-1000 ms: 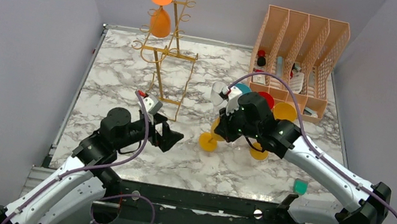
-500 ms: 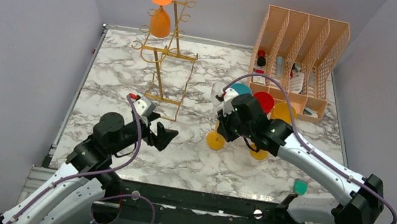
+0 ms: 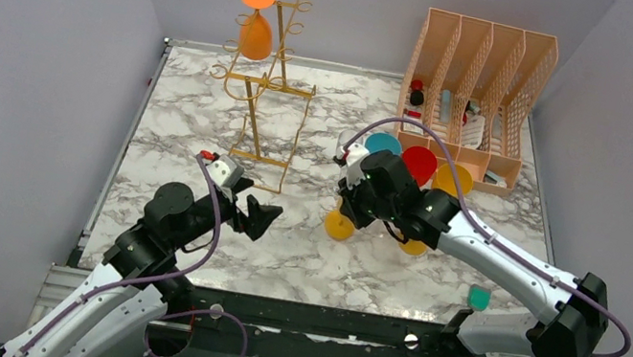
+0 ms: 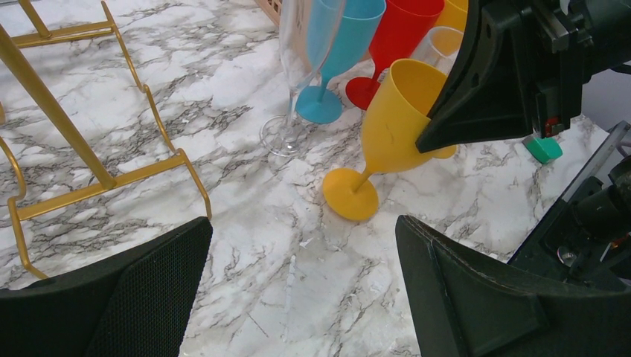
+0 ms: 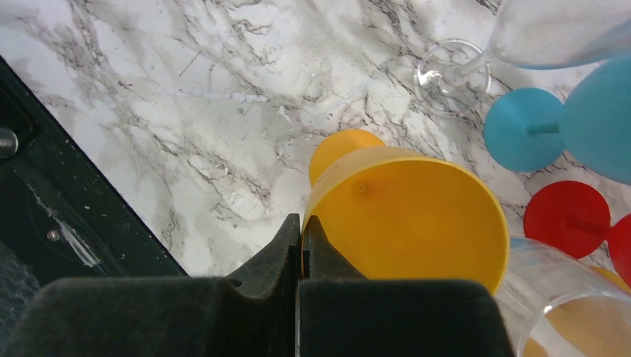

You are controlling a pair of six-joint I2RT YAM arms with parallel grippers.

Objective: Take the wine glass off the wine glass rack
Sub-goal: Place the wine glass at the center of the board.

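Nothing is off yet: the orange wine glass (image 3: 256,33) hangs upside down high on the wine glass rack (image 3: 262,84), your left gripper (image 4: 301,230) gapes empty near the rack's base, and your right gripper (image 5: 300,223), well right of the rack, pinches a tilted yellow wine glass (image 4: 394,119) by its rim.

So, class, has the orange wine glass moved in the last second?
No: the orange wine glass hangs in the same place high on the wine glass rack.

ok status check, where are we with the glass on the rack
Left gripper open, low over the table. Right gripper shut on yellow glass rim. Orange wine glass hangs inverted on wine glass rack, untouched. Nothing blocking it.
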